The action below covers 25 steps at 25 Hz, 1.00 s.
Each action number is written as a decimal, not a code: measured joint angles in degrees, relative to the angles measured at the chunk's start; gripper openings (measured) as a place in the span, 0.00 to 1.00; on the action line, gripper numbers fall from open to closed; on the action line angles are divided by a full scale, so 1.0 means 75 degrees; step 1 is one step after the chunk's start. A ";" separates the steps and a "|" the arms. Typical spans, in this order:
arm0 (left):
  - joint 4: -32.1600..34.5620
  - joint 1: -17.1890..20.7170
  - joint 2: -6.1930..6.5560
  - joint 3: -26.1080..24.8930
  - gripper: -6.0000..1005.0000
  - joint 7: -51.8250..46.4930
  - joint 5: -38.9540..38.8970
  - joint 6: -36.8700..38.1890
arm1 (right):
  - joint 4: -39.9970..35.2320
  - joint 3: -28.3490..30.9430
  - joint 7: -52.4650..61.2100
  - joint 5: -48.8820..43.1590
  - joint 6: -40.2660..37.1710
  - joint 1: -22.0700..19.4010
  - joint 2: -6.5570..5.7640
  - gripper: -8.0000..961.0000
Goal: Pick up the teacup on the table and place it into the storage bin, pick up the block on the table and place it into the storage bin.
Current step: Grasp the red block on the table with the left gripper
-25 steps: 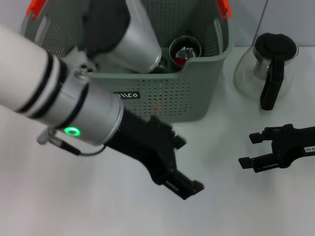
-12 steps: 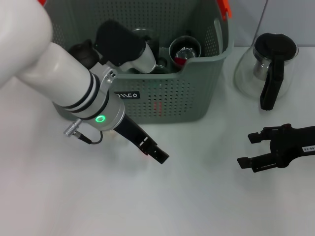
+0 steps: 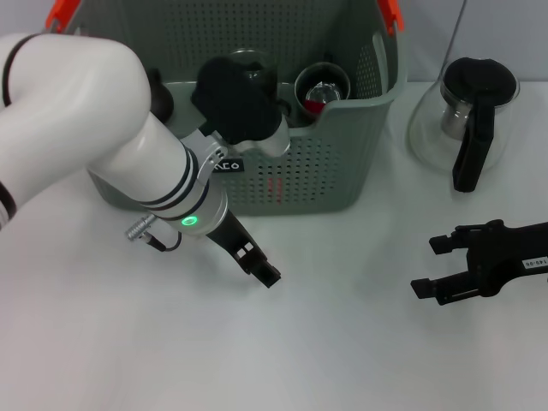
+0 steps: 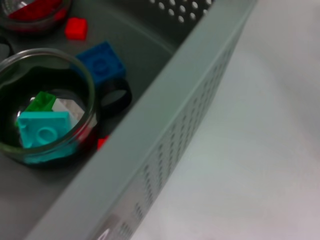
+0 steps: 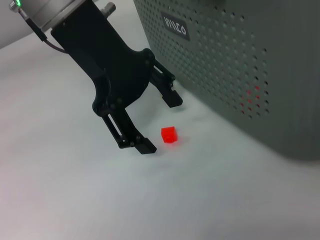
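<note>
A small red block (image 5: 169, 134) lies on the white table in front of the grey storage bin (image 3: 300, 171). My left gripper (image 5: 159, 122) is open and low over the table, with the block just off the line between its fingertips and touching neither. In the head view the left gripper (image 3: 257, 264) hides the block. A glass teacup (image 4: 45, 107) holding a teal brick stands inside the storage bin (image 4: 165, 100), and another teacup (image 3: 323, 86) shows by the bin's right wall. My right gripper (image 3: 428, 265) is held open above the table at the right.
A glass carafe (image 3: 467, 120) with a black handle stands right of the bin. Inside the bin lie a blue brick (image 4: 102, 62) and a small red piece (image 4: 76, 28). The storage bin's (image 5: 240, 55) perforated wall rises close behind the block.
My left arm has swung back and down, bringing its gripper from high near the camera to the table just before the bin. The right gripper has barely shifted.
</note>
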 joint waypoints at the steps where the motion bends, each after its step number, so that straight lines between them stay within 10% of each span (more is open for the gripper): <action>1: -0.0001 0.0002 -0.0003 0.0048 0.92 -0.0003 0.0006 -0.0025 | 0.0000 0.0003 -0.0001 -0.0001 0.0000 0.0000 0.0000 0.98; 13: -0.0372 -0.0190 -0.0004 0.0479 0.84 -0.0106 0.0019 -0.0334 | 0.0044 -0.0007 -0.0018 -0.0001 0.0087 0.0019 -0.0005 0.99; 16: -0.0413 -0.0200 -0.0004 0.0481 0.62 -0.0119 0.0025 -0.0430 | 0.0053 -0.0008 -0.0022 -0.0001 0.0089 0.0023 -0.0005 0.99; 25: -0.0606 -0.0330 -0.0005 0.0484 0.47 -0.0188 0.0030 -0.0468 | 0.0072 -0.0008 -0.0021 0.0000 0.0157 0.0034 -0.0005 0.99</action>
